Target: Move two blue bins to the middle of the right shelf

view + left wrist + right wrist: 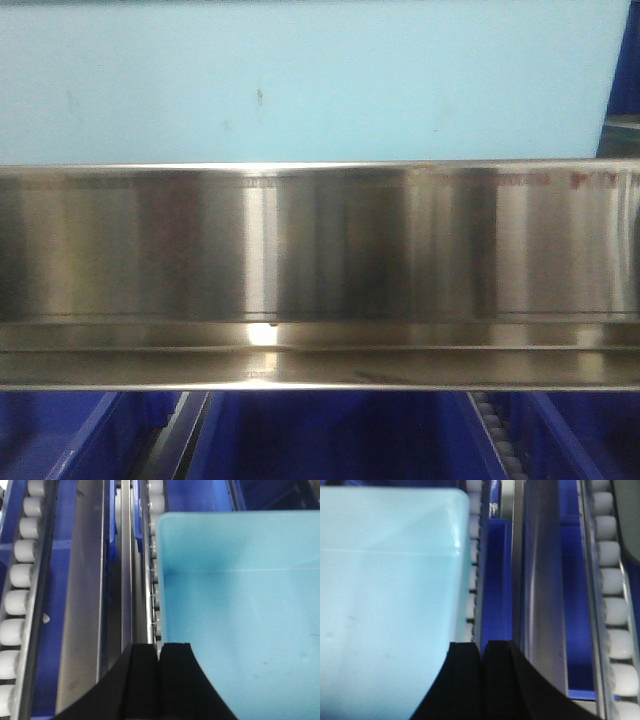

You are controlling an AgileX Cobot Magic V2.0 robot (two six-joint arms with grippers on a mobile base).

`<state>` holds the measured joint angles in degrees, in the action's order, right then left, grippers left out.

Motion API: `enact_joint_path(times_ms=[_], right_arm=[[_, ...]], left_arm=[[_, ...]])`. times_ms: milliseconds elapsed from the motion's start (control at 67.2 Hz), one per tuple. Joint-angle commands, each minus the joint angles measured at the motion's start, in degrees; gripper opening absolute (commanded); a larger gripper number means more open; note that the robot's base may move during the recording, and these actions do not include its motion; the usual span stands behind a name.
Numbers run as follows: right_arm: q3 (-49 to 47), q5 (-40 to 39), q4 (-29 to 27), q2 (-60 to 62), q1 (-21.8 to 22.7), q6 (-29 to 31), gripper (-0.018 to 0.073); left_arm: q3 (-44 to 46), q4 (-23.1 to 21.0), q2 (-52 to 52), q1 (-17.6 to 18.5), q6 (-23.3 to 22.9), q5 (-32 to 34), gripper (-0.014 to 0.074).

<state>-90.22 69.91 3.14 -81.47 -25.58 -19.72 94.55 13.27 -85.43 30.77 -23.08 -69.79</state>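
Observation:
A light blue bin [240, 605] fills the right of the left wrist view and the left of the right wrist view [385, 595]. My left gripper [160, 647] is shut, its black fingers pinched on the bin's left wall. My right gripper [484, 645] is shut the same way on the bin's right wall. The bin hangs over a roller track. In the front view a light blue surface [300, 80], apparently this bin's side, fills the top third. Neither gripper shows there.
A steel shelf beam [320, 260] crosses the front view, with dark blue bins [330, 440] below it. White rollers [17, 575] and steel rails [82, 605] run left of the held bin. More rollers [612, 580], a steel rail [542, 605] and a dark blue bin [497, 580] lie to its right.

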Motion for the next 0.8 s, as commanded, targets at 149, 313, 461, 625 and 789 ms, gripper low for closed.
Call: enact_joint_path(times_ms=[149, 313, 461, 625, 789], right_arm=[[-3.2, 0.0, 0.8, -2.5, -2.1, -0.4, -0.0076], [-3.2, 0.0, 0.7, -4.1, -2.1, -0.4, 0.0201], [-3.1, 0.0, 0.7, -5.2, -2.1, -0.8, 0.0244], [-2.6, 0.0, 0.7, -7.5, -2.1, -1.8, 0.0244], [-2.0, 0.0, 0.8, -9.2, -2.1, -2.5, 0.0244]], left_arm=[[0.6, 0.9, -0.5, 0.4, -3.0, -0.2, 0.0147], [0.6, 0.7, -0.5, 0.4, -3.0, -0.2, 0.0300], [0.6, -0.4, -1.3, 0.4, -3.0, -0.2, 0.0296], [0.6, -0.8, -4.1, 0.4, -3.0, -0.2, 0.0296], [0.3, -0.8, -5.8, 0.4, -3.0, -0.2, 0.0296]])
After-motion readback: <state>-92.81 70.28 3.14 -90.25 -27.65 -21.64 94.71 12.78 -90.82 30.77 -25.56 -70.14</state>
